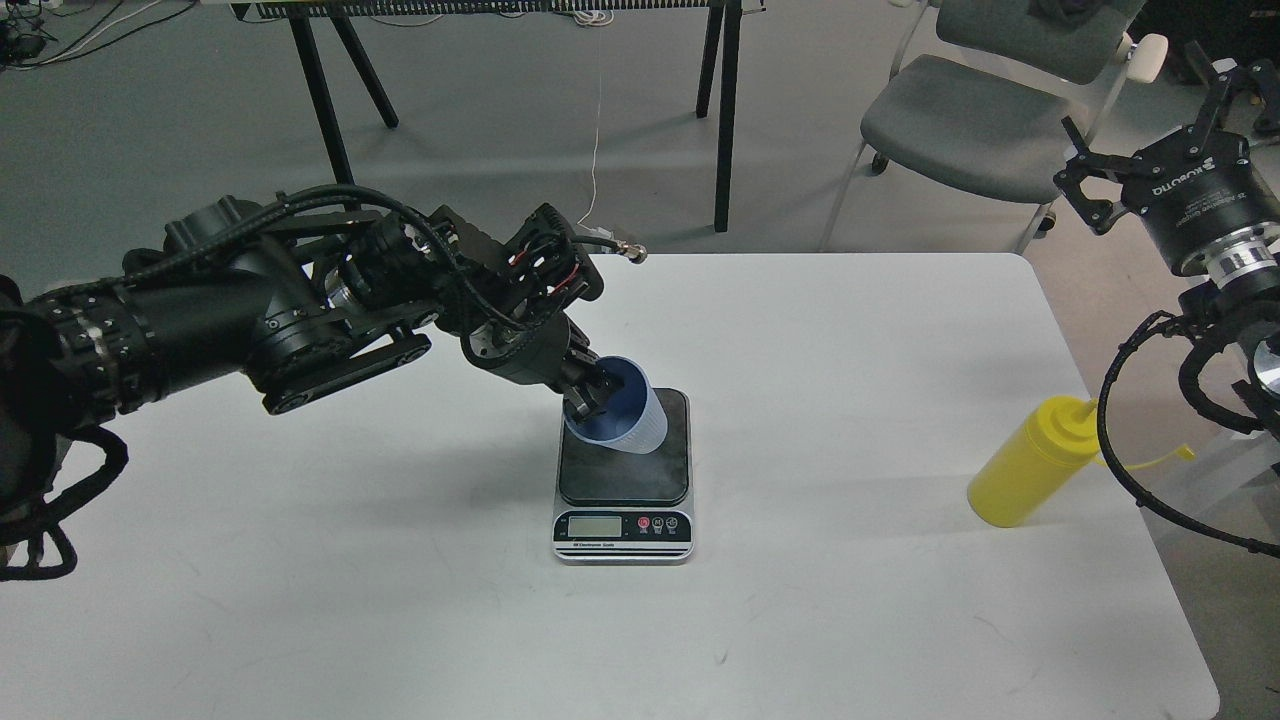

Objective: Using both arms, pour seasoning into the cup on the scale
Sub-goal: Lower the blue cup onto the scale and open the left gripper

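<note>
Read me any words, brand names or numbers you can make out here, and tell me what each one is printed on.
"ROBOTIQ": white lettering on the right gripper, seen upside down.
Strip of print under the display on the scale: "Electronic Scale".
Scale display and button markings: too blurred to read.

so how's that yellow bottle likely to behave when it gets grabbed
The yellow bottle looks like soft plastic, so it may give under the right gripper. Being tall and narrow, it could tip if nudged. Its smooth sides might slip.
</note>
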Controlling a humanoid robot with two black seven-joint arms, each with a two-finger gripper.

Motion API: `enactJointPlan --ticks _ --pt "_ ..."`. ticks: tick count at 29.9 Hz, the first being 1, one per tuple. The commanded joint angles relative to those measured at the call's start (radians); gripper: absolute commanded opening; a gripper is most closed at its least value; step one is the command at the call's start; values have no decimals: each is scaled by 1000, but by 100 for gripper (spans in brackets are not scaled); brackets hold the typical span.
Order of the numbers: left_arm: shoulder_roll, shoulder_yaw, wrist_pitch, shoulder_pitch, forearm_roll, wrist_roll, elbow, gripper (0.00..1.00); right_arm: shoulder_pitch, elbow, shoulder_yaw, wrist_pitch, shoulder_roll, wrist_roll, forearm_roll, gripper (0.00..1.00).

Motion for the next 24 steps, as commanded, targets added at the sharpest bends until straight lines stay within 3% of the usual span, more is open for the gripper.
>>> enactJointPlan --ticks 1,24 --pt "-15 3 0 5 0 0 19 3 -8 3 0 0 0 0 0 100" --pt "-76 -5 0 23 -3 0 91 4 -9 4 0 0 -3 0 0 100"
